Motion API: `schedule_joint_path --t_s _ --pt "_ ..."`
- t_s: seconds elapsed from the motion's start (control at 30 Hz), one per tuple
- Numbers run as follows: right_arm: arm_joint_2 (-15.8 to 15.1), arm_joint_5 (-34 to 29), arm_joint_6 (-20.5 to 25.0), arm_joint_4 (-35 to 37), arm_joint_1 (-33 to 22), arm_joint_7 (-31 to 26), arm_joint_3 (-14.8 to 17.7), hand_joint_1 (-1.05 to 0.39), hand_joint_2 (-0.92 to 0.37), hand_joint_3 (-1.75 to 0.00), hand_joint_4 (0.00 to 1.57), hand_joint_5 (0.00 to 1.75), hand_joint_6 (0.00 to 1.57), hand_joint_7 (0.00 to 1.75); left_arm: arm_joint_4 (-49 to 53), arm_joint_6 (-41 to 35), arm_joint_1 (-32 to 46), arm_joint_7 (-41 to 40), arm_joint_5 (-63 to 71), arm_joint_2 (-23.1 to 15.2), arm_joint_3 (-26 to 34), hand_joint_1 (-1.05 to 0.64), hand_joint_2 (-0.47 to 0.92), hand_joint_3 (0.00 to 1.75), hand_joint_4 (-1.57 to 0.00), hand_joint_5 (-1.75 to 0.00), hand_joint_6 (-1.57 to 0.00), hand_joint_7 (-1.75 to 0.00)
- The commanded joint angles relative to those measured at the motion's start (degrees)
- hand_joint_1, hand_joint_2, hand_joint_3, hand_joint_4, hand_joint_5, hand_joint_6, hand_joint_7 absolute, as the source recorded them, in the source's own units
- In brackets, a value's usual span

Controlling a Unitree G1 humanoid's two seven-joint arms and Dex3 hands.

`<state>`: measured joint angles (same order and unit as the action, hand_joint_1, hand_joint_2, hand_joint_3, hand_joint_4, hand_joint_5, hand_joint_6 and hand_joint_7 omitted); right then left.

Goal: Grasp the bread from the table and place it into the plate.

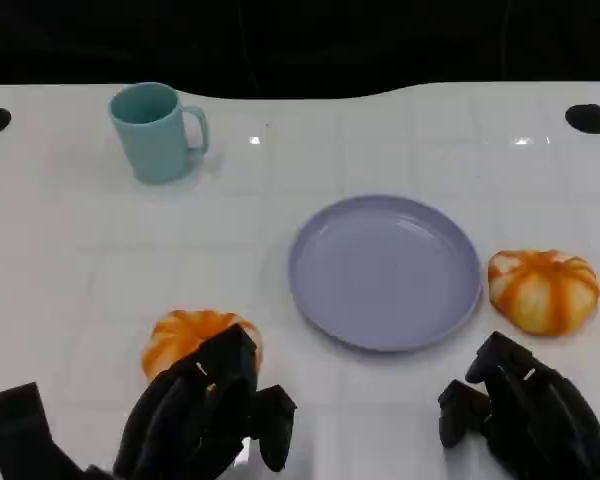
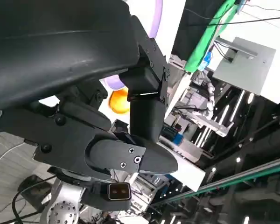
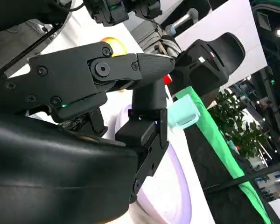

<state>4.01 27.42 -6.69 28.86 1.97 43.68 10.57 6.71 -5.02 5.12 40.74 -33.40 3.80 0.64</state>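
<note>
Fingers of the left hand (image 1: 205, 415) curled loosely, seemingly empty, just short of the striped bun (image 1: 185, 335); soft and light, it wanted gentle side contact. Right hand (image 1: 525, 415) likewise curled, empty.

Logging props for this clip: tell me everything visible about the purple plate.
The purple plate is round, shallow and pale lilac, with a raised rim and a smooth, matte, plastic-looking surface. It lies flat and right way up near the middle of the white table, holding nothing. One orange bread bun sits just beside its right rim, another lies apart at its lower left. Neither hand touches it.
</note>
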Motion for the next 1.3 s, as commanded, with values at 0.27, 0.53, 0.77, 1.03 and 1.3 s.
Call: schedule_joint_path --t_s 0.27,0.53,0.77,1.03,1.3 --pt "-0.34 0.4 -0.32 0.44 -0.28 0.35 0.36 -0.55 -0.92 -0.27 0.78 1.65 0.67 1.42 -1.0 5.08 -0.79 1.1 3.04 -1.92 0.43 -0.71 0.92 0.24 -0.66 -1.7 -0.55 -1.41" --pt "-0.27 0.07 -0.37 -0.07 -0.52 -0.14 0.19 -0.55 -0.92 -0.26 0.78 1.66 0.67 1.43 -3.56 22.7 -3.67 -2.61 20.64 -8.97 -0.58 -0.82 0.92 0.28 -0.43 -1.13 -0.43 -0.48" --pt "-0.09 -0.26 -0.17 -1.03 -0.93 -0.94 -0.1 -0.56 -0.92 -0.26 0.79 1.66 0.68 1.43 -13.5 33.46 -2.75 -18.91 54.09 -19.59 0.66 -0.83 0.92 0.05 -0.2 -0.79 -0.32 -0.11" --pt "-0.3 0.07 0.35 -1.2 -1.0 -0.82 -0.05 -0.56 -0.92 -0.25 0.79 1.66 0.69 1.42 -21.17 28.91 -3.37 -27.02 81.81 -26.26 -2.98 -0.84 0.92 0.06 -0.14 -0.6 -0.29 -0.02" --pt "-0.31 -0.25 0.43 -1.79 -1.26 -1.61 -0.17 -0.57 -0.92 -0.24 0.79 1.65 0.7 1.4 -15.09 19.27 -8.95 -27.31 96.33 -27.27 -11.76 -0.81 0.91 0.01 -0.32 -0.32 -0.33 0.0"
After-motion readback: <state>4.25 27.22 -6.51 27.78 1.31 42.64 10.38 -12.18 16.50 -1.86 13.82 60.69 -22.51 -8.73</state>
